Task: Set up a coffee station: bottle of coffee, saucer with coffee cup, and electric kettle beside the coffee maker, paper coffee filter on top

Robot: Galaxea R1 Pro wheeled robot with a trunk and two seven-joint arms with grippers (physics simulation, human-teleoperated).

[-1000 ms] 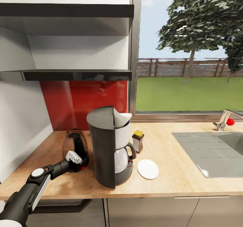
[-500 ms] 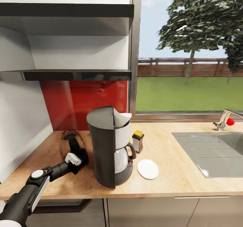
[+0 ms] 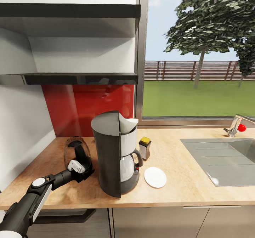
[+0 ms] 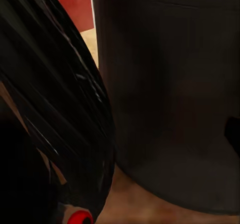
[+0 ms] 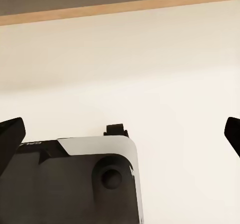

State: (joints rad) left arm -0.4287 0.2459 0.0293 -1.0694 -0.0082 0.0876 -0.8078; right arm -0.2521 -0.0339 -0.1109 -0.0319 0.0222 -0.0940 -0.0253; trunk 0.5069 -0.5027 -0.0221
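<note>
Head view: the left gripper (image 3: 82,170) is working at the kettle (image 3: 77,153), which is standing on the counter (image 3: 184,185) just left of the coffee maker (image 3: 115,153). A second ago the kettle was upright; half a second ago it was tipping back toward the wall; now it is swinging back, though it is leaning a little yet, so the arm is jostling it rather than leaving it settled. The fingers are sitting at the kettle's dark handle and base, but whether they are clamping it I cannot tell. The left wrist view is pressing close on the kettle's dark curve (image 4: 55,99) and the maker's body (image 4: 170,84). The bottle (image 3: 144,147) and saucer (image 3: 155,177) are resting right of the maker, a filter (image 3: 128,124) on top. In the right wrist view the right gripper (image 5: 120,139) is hanging wide open, holding nothing. The kettle's placement is looking nearly done; the cup is left to do.
</note>
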